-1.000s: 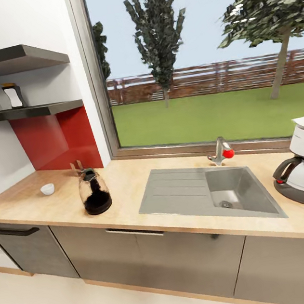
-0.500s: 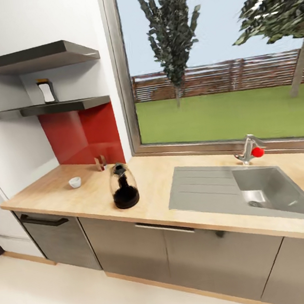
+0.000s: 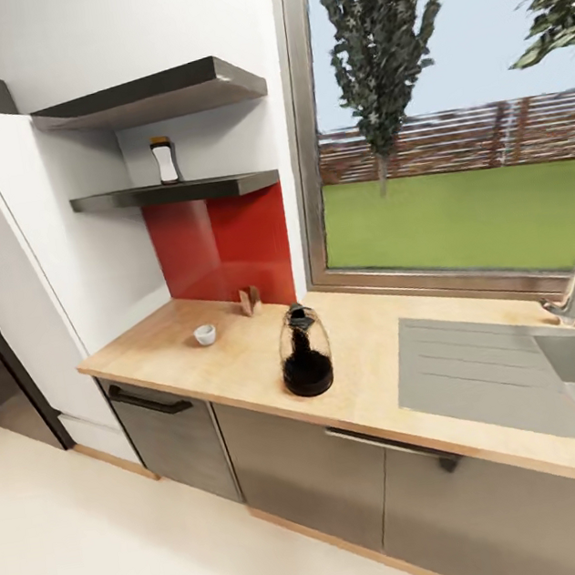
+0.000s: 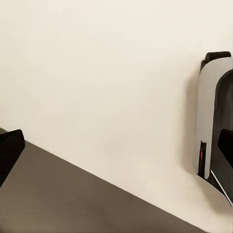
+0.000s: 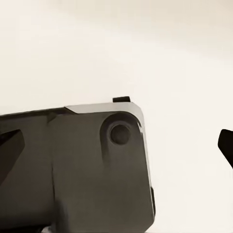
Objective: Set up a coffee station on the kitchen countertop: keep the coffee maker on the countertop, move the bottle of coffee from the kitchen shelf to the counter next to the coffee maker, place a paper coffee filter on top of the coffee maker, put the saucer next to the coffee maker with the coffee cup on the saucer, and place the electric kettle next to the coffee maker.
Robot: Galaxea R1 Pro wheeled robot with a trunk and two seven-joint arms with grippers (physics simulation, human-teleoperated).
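We face the tabletop with the bottle of coffee up on its shelf, the electric kettle and coffee cup waiting, and cannot tell how our fingers stand.

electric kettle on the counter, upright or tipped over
Upright: the electric kettle stands on its black base on the kitchen countertop, dark lid on top.

Kettle on counter, cup left; bottle prob. on shelf.
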